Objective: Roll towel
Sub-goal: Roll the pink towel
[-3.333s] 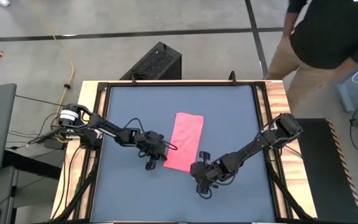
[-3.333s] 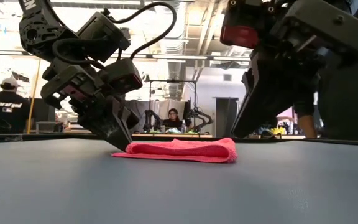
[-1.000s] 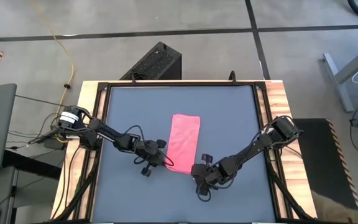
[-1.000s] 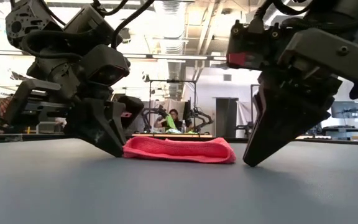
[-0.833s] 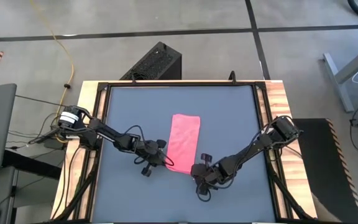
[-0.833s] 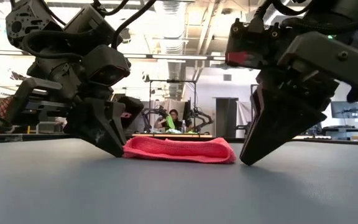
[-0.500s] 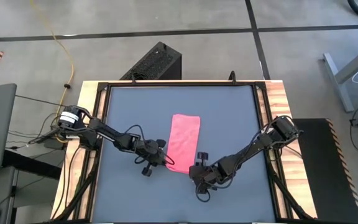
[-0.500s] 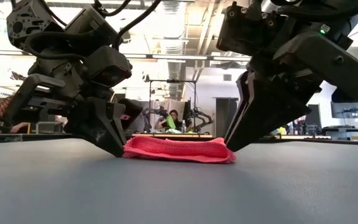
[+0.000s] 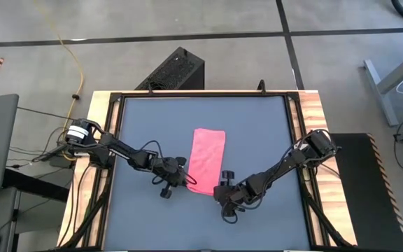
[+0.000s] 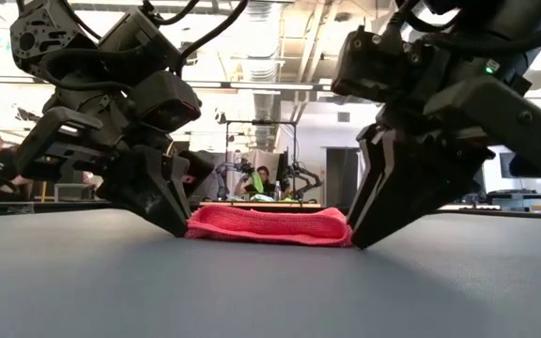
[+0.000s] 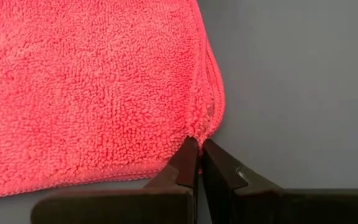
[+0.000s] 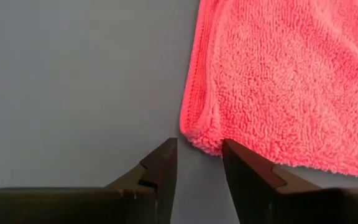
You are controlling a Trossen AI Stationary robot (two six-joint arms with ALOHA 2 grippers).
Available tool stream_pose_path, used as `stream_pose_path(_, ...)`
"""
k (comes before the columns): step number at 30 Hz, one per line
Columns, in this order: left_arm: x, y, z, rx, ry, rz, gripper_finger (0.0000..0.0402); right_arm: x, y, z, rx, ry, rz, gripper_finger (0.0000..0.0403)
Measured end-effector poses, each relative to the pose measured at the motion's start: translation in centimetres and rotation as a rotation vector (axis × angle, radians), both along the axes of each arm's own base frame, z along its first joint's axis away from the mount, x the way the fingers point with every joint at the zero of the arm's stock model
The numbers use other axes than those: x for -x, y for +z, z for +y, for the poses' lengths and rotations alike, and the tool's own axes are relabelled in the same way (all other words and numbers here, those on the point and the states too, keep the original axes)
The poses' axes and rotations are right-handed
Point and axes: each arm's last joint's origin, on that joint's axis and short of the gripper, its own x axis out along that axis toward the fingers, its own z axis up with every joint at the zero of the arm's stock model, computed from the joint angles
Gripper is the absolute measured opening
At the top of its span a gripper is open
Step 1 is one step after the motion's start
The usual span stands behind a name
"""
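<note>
Closely, left hand pinches the towel corner; right hand spread beside it.

Two slender black jointed arms with looped black cables; the left arm bears a white-and-silver collar near its base. Left gripper and right gripper: dark, wedge-shaped fingers.

We see the left gripper pinched tight on a corner of the pink towel, its dark fingertips pressed together on the folded hem. Grey tabletop lies bare beside the cloth's stitched edge.
</note>
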Motion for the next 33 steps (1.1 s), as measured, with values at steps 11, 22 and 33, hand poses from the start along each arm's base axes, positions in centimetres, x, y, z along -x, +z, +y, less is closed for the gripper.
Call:
stream_pose_path(11, 0.0, 0.0, 0.2, 0.157, 0.083, 0.060, 0.0000, -0.6, -1.5, 0.2, -0.110, -0.123, -0.013, 0.0061)
stream_pose_path(22, 0.1, 0.0, 0.7, 0.419, 0.115, 0.190, 0.0000, -0.3, -1.9, 0.3, -0.384, -0.394, 0.048, 0.0017)
stream_pose_path(33, 0.2, 0.1, 0.6, 0.532, 0.216, 0.277, 0.0000, -1.0, -2.0, -0.8, -0.607, -0.470, 0.150, 0.0014)
